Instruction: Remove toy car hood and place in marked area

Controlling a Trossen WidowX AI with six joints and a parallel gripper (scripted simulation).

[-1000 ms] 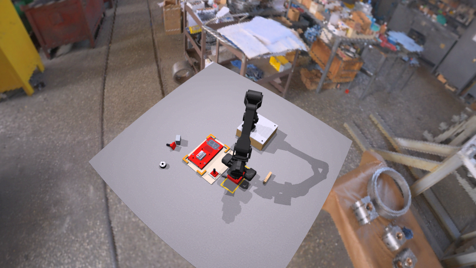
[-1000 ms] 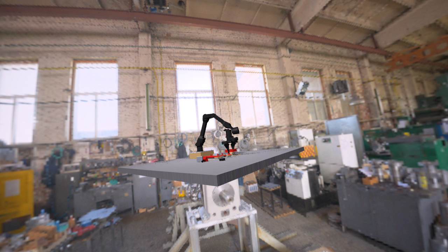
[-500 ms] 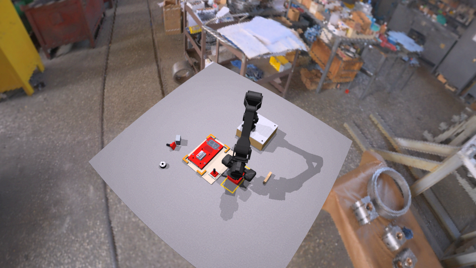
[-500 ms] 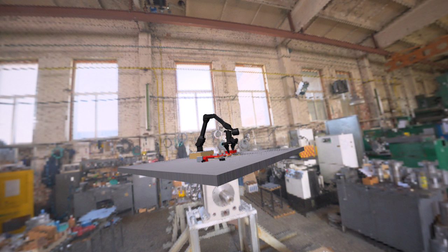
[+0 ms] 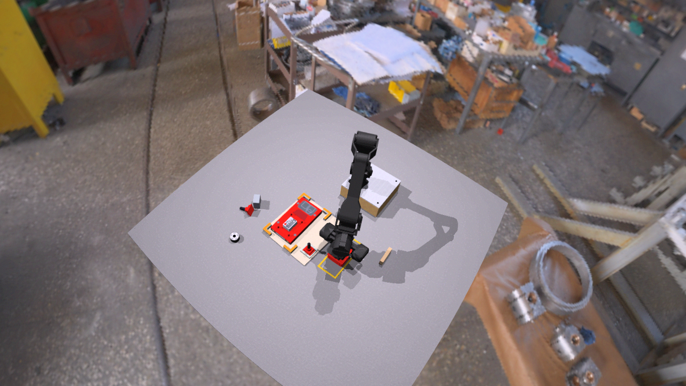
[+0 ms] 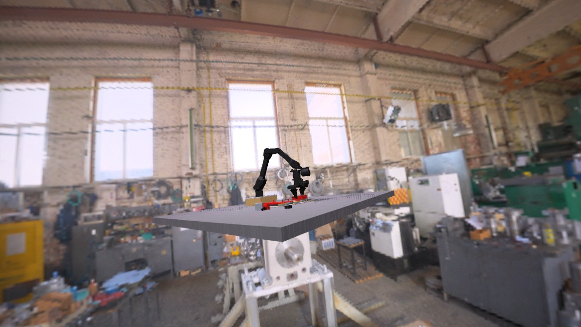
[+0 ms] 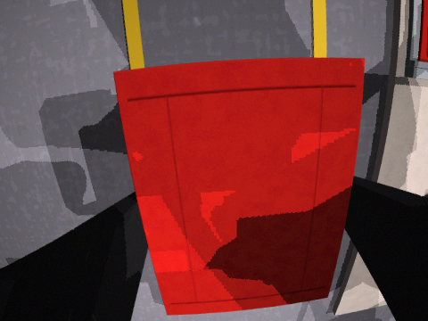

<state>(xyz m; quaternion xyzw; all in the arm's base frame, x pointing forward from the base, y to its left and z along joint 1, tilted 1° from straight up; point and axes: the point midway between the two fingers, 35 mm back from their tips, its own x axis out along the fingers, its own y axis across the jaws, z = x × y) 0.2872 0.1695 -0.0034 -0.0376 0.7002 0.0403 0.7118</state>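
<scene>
The hood (image 5: 338,261) (image 6: 301,197) (image 7: 250,147) is a red rectangular panel, roughly level. My gripper (image 5: 343,245) (image 6: 298,195) (image 7: 242,193) is shut on it, with one black finger at each long side. The marked area is a yellow outline (image 5: 327,271) (image 7: 319,31) on the table. The hood is low over its arm-side part, and part of the outline shows beyond the hood. Whether the hood touches the table I cannot tell. The toy car (image 5: 302,222) is a red body with a grey-white block on it, left of the gripper in the top view.
A beige board (image 5: 304,259) with orange corner brackets carries the car and a small red part with a black knob (image 5: 308,249). A wooden stick (image 5: 385,255) lies right of the gripper. A white-topped box (image 5: 383,184), grey block (image 5: 256,200) and small wheel (image 5: 234,236) stand farther off.
</scene>
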